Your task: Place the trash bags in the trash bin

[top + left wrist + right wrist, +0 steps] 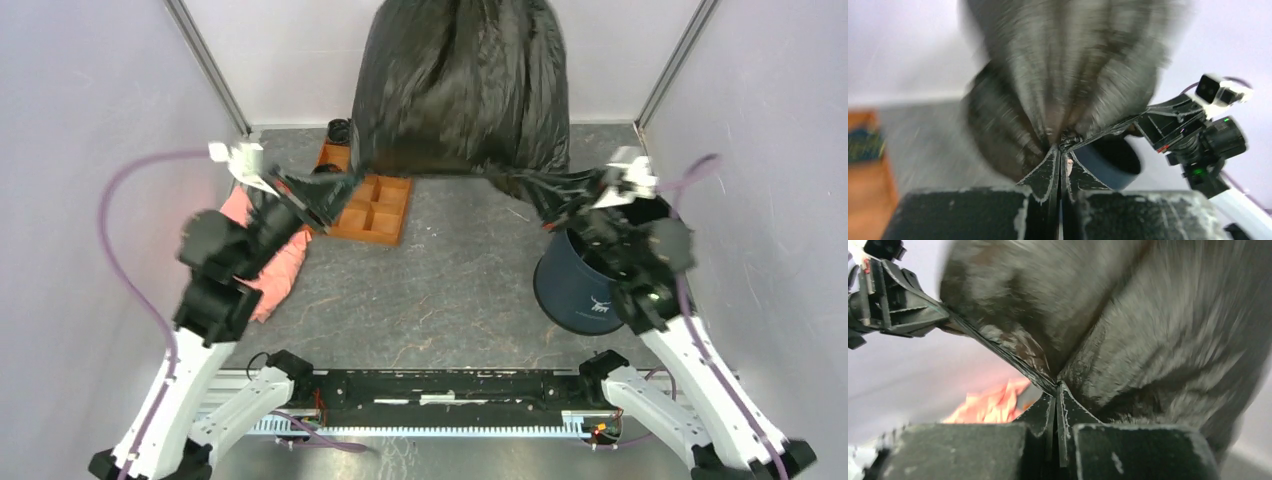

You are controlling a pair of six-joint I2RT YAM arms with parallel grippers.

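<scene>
- Trash bag (460, 85): we have one large sheet of glossy, wrinkled black film raised off the tabletop (450, 290). It balloons up toward the back wall and is much wider than the bin.
- Our left pincer (325, 195) is clamped on one corner of the bag's lower edge. The left wrist view shows its fingers pressed together with film pinched between them.
- Our right pincer (570, 200) is closed the same way on the opposite corner, so the edge runs taut between the two.
- We see the trash bin (575, 290), a dark navy bucket, upright on the right of the tabletop and partly hidden under the right arm. In the left wrist view its mouth looks open, with no film inside.
- Done, by our reading: the bag is picked up and spread.
- Left to do: bring the film over the bin, which stands below the right-hand corner only, and lower or stuff it in.
- We judge the task well short of halfway. The bag's bulk sits at the back centre, near the orange compartment tray (375, 210), and the pink cloth (275, 265) lies by the left arm.
</scene>
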